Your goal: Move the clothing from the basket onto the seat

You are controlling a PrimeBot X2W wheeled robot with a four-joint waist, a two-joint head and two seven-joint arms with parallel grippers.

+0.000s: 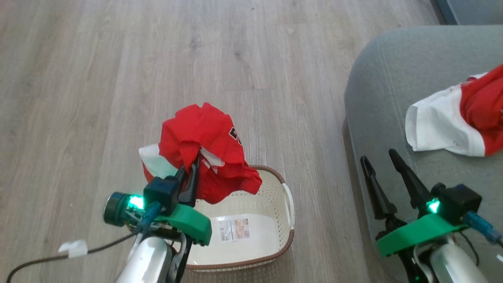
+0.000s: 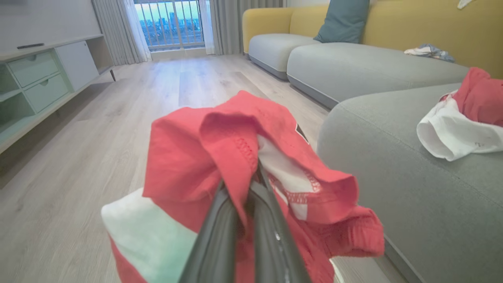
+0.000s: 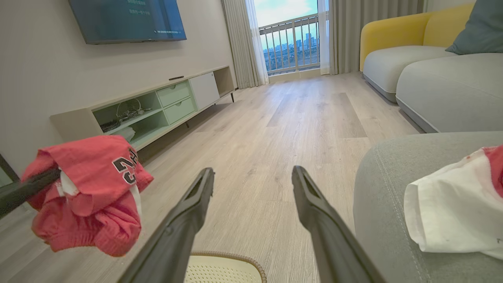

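My left pincer (image 1: 193, 167) grips one red garment (image 1: 204, 133), held clear of the basket (image 1: 281, 184). The other garment (image 1: 452, 122) lies on the seat (image 1: 385, 78). My right pincer (image 1: 379, 155) is spread wide and empty. I'd carry the garment rightward, high over the seat's edge, then release it beside its mate.

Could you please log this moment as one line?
left gripper: shut on held garment, raised clear of basket | right gripper: open, empty | seat: other garment resting

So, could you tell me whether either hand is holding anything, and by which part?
The left hand is shut on a bunched fold of the red-and-white garment, above the basket. The right hand is open, holding nothing.
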